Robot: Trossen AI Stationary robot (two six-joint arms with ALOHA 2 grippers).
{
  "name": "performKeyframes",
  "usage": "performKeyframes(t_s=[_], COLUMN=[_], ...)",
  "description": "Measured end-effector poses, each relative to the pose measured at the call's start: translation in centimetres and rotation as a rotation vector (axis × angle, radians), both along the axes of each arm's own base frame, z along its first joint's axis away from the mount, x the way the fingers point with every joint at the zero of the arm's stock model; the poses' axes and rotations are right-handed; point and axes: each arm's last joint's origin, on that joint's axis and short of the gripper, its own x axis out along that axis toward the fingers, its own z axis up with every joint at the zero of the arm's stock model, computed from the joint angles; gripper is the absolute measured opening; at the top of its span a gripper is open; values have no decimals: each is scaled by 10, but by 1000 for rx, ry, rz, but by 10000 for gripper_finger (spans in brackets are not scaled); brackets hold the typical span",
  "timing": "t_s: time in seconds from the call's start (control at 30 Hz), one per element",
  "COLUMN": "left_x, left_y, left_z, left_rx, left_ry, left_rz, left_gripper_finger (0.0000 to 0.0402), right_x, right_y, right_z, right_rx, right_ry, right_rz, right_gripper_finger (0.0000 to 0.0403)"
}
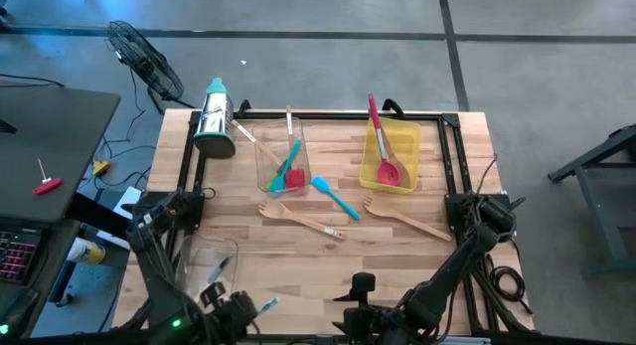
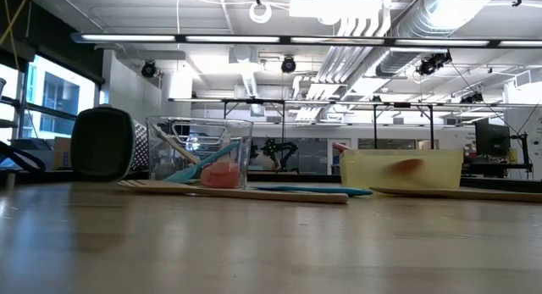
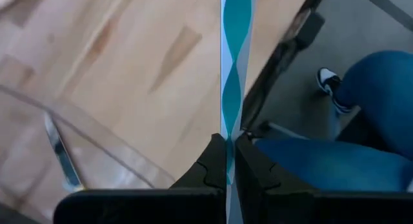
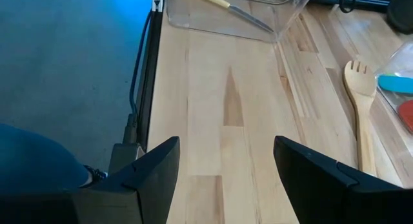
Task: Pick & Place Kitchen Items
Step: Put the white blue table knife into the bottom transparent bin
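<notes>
The left pincer (image 3: 226, 161) is clamped on a slim teal-and-white utensil (image 3: 235, 69) at the table's (image 1: 397, 256) near edge, beside the clear bin (image 1: 204, 258); the carry step; next likely lowering it in; the right pincer (image 4: 226, 179) waits, gaping, empty.

No text, label, brand, number or sign can be read in any view: none shows on the bench (image 1: 328, 275), the bins, the utensils or the grater, and nothing in the room behind is legible.
</notes>
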Motion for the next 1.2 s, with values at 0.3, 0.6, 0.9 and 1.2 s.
performKeyframes(t_s=[0.3, 0.6, 0.9, 1.2], left_x=[-35, -63, -71, -71], left_y=[-6, 43, 54, 54], left_z=[-33, -37, -52, -52], left_rx=[-22, 60, 79, 65], left_ry=[208, 147, 228, 232], left_rz=[139, 268, 336, 377], left_gripper_finger=[3, 3, 3, 3], right_x=[0, 3, 3, 2], right_y=[0, -3, -3, -2], right_z=[0, 0, 0, 0], right_rx=[2, -3, -8, 3], right_ry=[-2, -1, 2, 1], right_rz=[0, -5, -1, -5], right_gripper_finger=[243, 243, 243, 243])
